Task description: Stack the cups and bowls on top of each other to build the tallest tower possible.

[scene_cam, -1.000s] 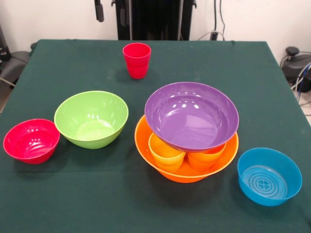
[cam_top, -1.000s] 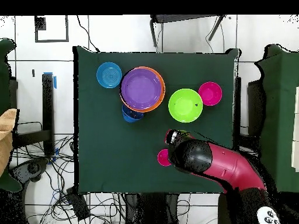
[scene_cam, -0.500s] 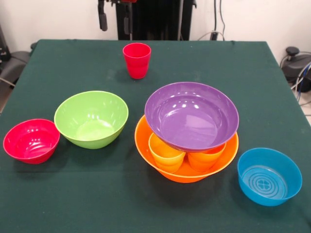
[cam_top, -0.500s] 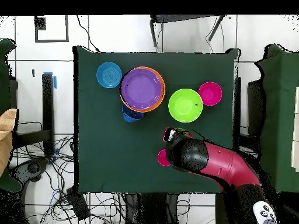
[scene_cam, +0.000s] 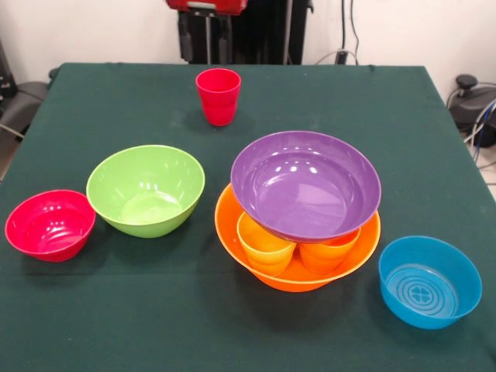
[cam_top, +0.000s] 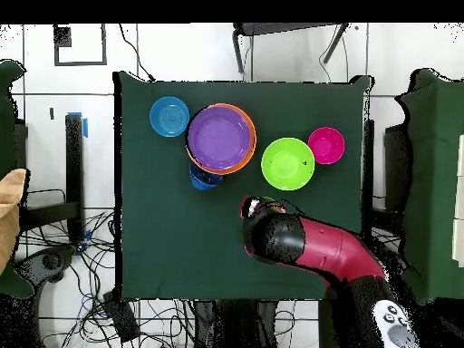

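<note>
Front view, tower: the purple bowl (scene_cam: 306, 184) sat on the rims of an orange cup (scene_cam: 266, 245) and a second orange-toned cup (scene_cam: 326, 252), both inside the large orange bowl (scene_cam: 294, 273), just right of the table's (scene_cam: 101, 325) centre.
Front view, risk: that purple bowl looked tipped toward 12 o'clock; I judged that a load set off-centre could rock it off the cups.
Front view, red cup (scene_cam: 218, 96): upright at 12 o'clock, directly under the arm's red housing; a downward reach slightly off line could knock it over.
Front view, spares: lime green bowl (scene_cam: 146, 190) and red bowl (scene_cam: 49, 225) at 9 o'clock, light blue bowl (scene_cam: 429, 281) at 4 o'clock.
Front view, pincer: two open dark fingers at the top, left of centre.
Overhead view, arm (cam_top: 308, 249): it covered the red cup, at 5 o'clock.
Overhead view, dark blue bowl (cam_top: 203, 178): it peeked from under the tower at 7 o'clock.
Overhead view, pincer: hidden beneath the arm; released, clenched or grasping, I could not tell from above.
</note>
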`<action>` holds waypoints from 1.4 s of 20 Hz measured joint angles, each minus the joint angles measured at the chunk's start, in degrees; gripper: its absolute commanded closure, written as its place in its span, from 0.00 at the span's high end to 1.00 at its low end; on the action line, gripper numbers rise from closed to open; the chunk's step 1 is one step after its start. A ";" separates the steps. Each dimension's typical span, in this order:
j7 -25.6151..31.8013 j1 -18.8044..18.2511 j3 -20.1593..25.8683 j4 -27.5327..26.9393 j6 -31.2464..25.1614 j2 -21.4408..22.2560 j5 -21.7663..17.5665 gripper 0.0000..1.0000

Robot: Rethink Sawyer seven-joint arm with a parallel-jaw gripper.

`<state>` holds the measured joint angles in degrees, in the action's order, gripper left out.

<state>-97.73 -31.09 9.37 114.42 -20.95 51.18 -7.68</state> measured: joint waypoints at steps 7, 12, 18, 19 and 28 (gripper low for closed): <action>0.00 2.70 -0.07 0.22 2.05 -1.21 0.01 1.00; -0.01 5.26 -1.67 0.34 5.07 -2.31 0.01 1.00; -0.01 7.76 -4.20 0.36 8.50 -3.71 0.02 1.00; -0.01 7.98 -4.60 0.35 9.03 -3.94 0.04 1.00; -0.01 8.98 -8.49 0.36 10.95 -7.06 0.05 1.00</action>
<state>-97.74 -22.11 0.88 114.78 -10.00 44.13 -7.63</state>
